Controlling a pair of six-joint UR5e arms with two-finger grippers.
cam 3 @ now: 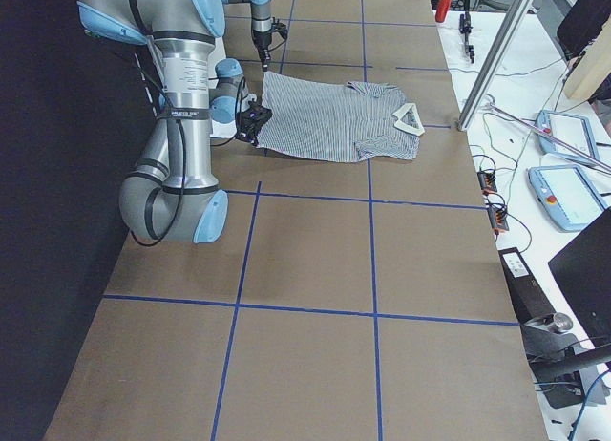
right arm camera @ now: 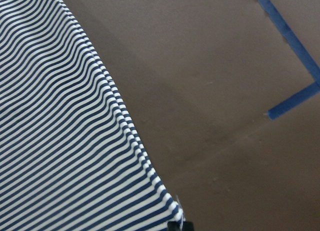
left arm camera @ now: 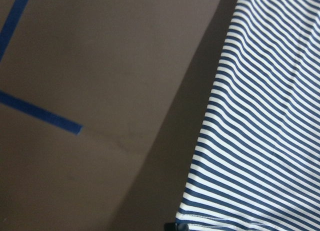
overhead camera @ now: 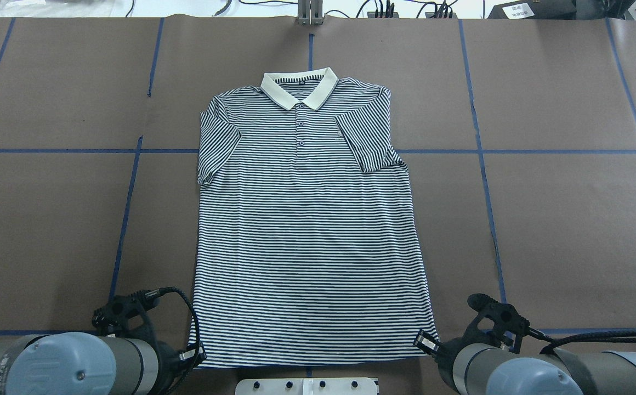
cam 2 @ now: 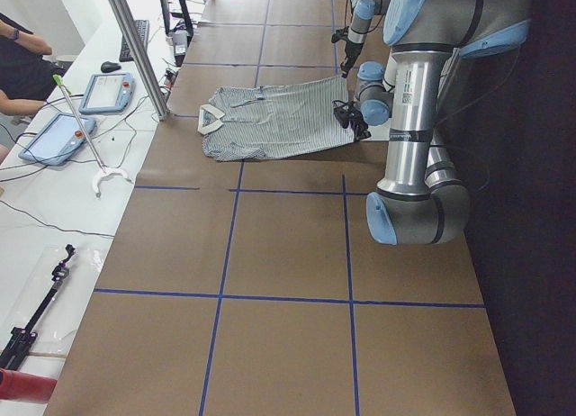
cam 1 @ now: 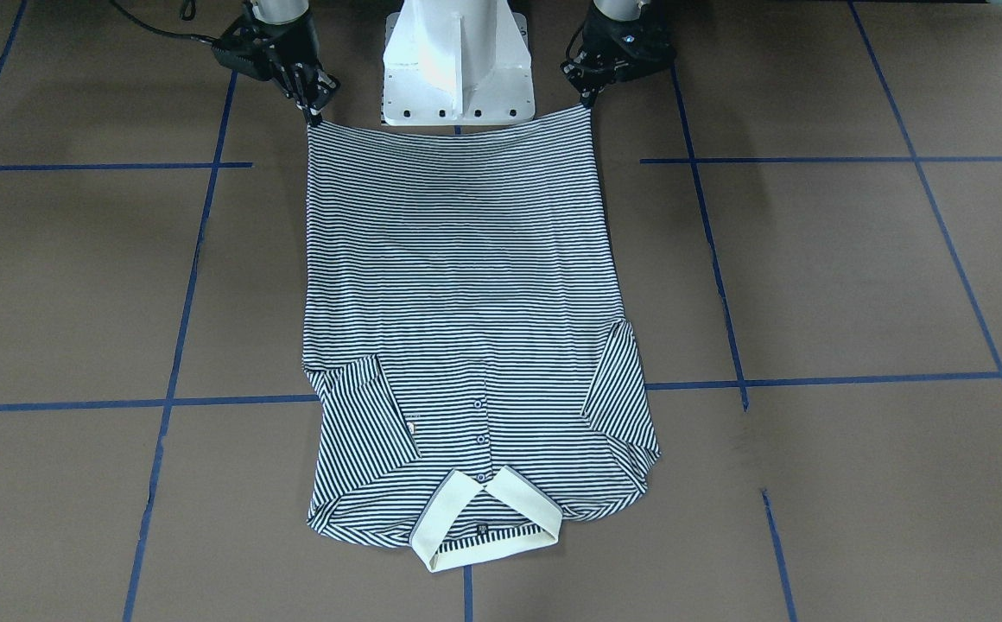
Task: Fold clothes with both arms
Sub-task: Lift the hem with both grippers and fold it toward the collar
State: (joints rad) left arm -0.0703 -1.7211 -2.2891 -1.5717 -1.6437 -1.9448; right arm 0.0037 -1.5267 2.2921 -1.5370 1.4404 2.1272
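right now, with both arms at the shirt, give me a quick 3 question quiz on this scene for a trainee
1. True or false: both sleeves of the polo shirt are folded in over its front.
2. Fill in: the cream collar lies at the shirt's end ___ from the white pedestal base.
3. The left gripper and the right gripper each pinch: A) a button, B) a bottom hem corner, C) a shoulder seam.
Key: 1 true; 2 farthest; 3 B.
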